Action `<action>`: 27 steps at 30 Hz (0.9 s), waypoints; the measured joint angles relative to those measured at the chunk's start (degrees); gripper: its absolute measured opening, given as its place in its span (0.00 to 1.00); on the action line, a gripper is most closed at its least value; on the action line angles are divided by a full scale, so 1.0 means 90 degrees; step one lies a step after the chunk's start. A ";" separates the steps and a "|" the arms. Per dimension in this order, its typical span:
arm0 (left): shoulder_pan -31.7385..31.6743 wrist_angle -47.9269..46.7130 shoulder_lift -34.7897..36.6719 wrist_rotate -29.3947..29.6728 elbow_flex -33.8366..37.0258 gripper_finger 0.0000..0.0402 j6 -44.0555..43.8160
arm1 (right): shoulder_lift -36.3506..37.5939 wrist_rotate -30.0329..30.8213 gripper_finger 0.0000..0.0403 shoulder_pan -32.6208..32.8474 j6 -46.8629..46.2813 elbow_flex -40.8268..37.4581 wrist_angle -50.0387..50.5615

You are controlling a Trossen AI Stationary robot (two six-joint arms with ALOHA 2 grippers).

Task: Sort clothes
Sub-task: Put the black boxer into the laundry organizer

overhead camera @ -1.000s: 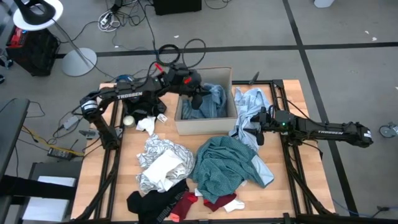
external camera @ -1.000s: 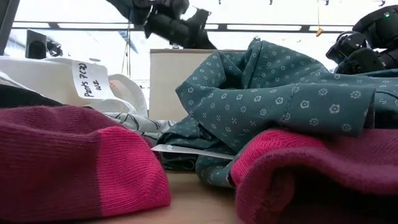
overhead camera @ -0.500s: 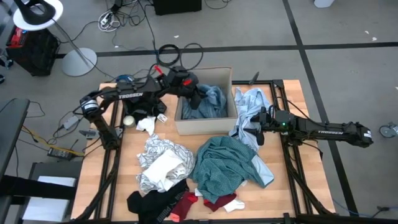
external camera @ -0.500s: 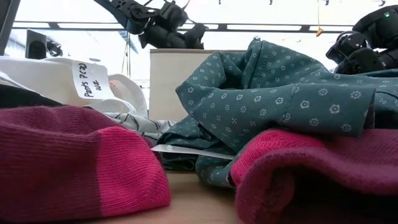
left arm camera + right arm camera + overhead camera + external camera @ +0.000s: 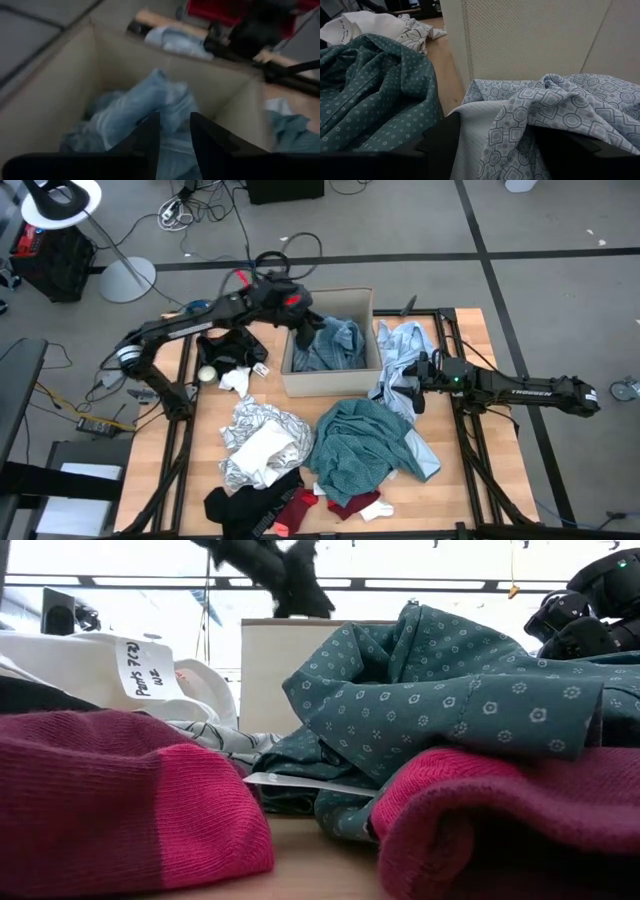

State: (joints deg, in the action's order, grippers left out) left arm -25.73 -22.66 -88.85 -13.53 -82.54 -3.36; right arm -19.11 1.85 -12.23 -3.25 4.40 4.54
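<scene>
Your tabletop [image 5: 455,480] holds scattered clothes [image 5: 360,445]; the left hand [image 5: 174,131] hangs part-open and empty over the box [image 5: 290,383], the right hand [image 5: 412,385] is part-open at the pale blue garment [image 5: 560,110]

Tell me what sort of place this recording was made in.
Most likely a robotics lab or workshop, not a home: a framed wooden table stands on grey carpet tiles, cables trail loose across the floor, and clothes are heaped beside a fabric box for sorting.

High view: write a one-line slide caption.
Left gripper above the fabric box that holds a blue garment; right gripper at the pale blue shirt.
</scene>
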 joint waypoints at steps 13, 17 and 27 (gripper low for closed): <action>0.0626 -0.0264 0.3045 0.1139 0.1719 0.28 -0.0184 | 0.0000 0.0002 0.63 -0.0002 -0.0002 -0.0002 -0.0001; 0.0669 -0.0635 0.3876 0.1916 0.2457 0.28 -0.0531 | 0.0000 -0.0001 0.63 -0.0001 -0.0002 -0.0001 -0.0001; 0.0256 -0.1044 0.4514 0.3315 0.4255 0.28 -0.1783 | 0.0000 -0.0001 0.63 -0.0001 -0.0001 -0.0001 -0.0001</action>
State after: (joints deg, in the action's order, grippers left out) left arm -23.42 -32.05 -48.23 16.31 -44.24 -19.41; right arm -19.11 1.85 -12.24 -3.26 4.39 4.54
